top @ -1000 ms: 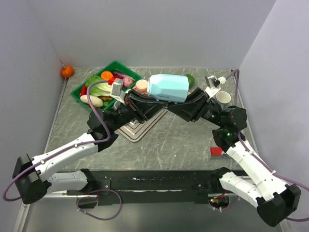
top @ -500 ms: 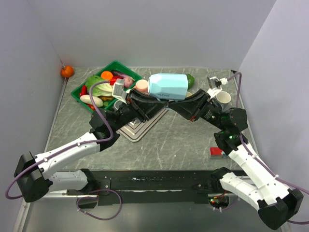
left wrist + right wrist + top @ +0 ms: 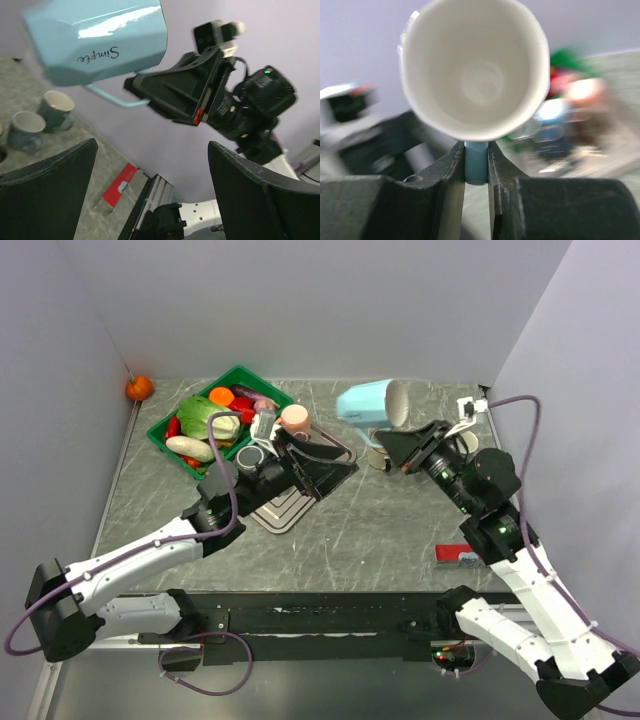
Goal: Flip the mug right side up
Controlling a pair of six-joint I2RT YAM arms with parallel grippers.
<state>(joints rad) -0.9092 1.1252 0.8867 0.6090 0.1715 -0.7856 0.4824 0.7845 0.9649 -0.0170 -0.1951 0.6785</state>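
The light blue mug (image 3: 365, 402) is in the air above the far side of the counter (image 3: 380, 530). It lies on its side, and its white open mouth looks toward the right arm. The right gripper (image 3: 476, 156) has its jaws pinching the mug's blue handle. The left gripper (image 3: 320, 452) is apart from the mug, and its jaws are spread wide with nothing between them. A green basket (image 3: 160, 430) of vegetables stands at the far left.
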